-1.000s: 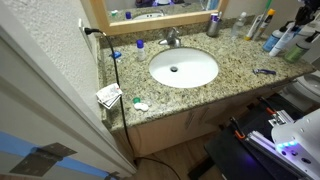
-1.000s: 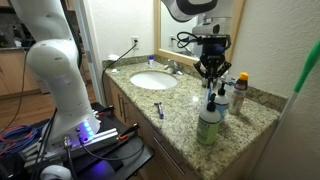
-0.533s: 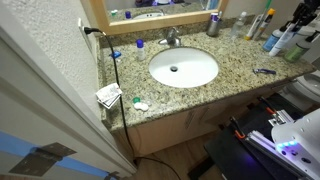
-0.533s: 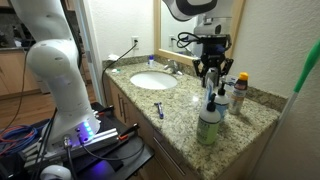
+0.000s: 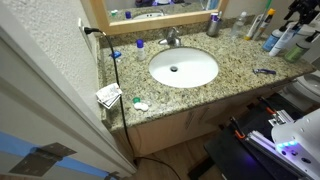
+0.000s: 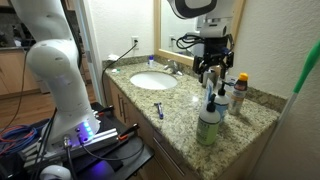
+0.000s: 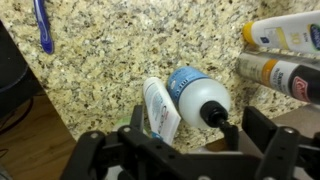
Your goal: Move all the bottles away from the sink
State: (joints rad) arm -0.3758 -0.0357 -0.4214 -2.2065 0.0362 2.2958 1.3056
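At the far end of the counter [image 5: 235, 62] in an exterior view, the bottles [image 5: 277, 40] stand well apart from the sink [image 5: 183, 68]. In an exterior view, my gripper [image 6: 214, 70] hangs over them, fingers spread wide, holding nothing. Wrist view: blue bottle [image 7: 197, 96] just beside a white tube [image 7: 160, 108]; a careless swing of mine could topple this crowded cluster

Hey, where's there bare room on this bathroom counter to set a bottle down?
Bare speckled granite runs between the white oval sink and the blue razor, and between the sink and the folded papers. It is crowded beyond the razor, where plastic bottles cluster under the open gripper.
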